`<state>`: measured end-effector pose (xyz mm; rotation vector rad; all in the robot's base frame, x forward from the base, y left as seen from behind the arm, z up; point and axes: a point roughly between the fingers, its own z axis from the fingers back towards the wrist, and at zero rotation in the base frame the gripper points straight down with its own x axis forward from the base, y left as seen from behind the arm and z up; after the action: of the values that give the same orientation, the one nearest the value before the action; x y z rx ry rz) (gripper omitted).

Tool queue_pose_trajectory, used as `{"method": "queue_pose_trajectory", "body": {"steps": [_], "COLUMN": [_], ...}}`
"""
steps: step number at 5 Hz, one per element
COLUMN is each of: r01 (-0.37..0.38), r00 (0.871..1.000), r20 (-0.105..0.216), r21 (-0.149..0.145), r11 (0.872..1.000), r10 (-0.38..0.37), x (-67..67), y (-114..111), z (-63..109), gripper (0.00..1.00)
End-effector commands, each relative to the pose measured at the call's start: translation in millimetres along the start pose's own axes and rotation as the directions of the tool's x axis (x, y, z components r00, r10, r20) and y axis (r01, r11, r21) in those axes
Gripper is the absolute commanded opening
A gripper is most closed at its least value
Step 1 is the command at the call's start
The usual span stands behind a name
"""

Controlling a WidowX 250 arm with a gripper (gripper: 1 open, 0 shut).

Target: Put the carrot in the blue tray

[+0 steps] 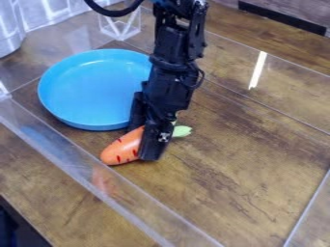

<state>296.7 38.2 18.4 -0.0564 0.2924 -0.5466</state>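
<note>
The small orange carrot [120,150] lies on the wooden table just in front of the near rim of the round blue tray [84,87]. Its light green leaves [183,130] stick out to the right of the arm. My black gripper [153,143] points down and sits right over the carrot's middle, hiding that part. The orange tip shows to its left. The fingers show apart, one on the far side of the carrot and one on the near side. Nothing lies in the tray.
A clear plastic wall [77,164] runs diagonally along the near left side of the table [245,174]. Bare wood lies to the right of and in front of the arm. A bright glare streak [257,70] marks the far right.
</note>
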Motion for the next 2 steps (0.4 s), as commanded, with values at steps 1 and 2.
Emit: {"method": "queue_pose_trajectory", "body": {"steps": [1,2], "r01": [-0.055,-0.065], "r00": [0.998,0.998], "r20": [-0.012,-0.018], "r21": [-0.023,-0.031], "r11": [0.998,0.997], "r10": [0.055,0.064], "x": [-15.1,-16.5], "y": [18.5,21.7], "z": [-4.9,-5.2], "gripper": [1.00,1.00]}}
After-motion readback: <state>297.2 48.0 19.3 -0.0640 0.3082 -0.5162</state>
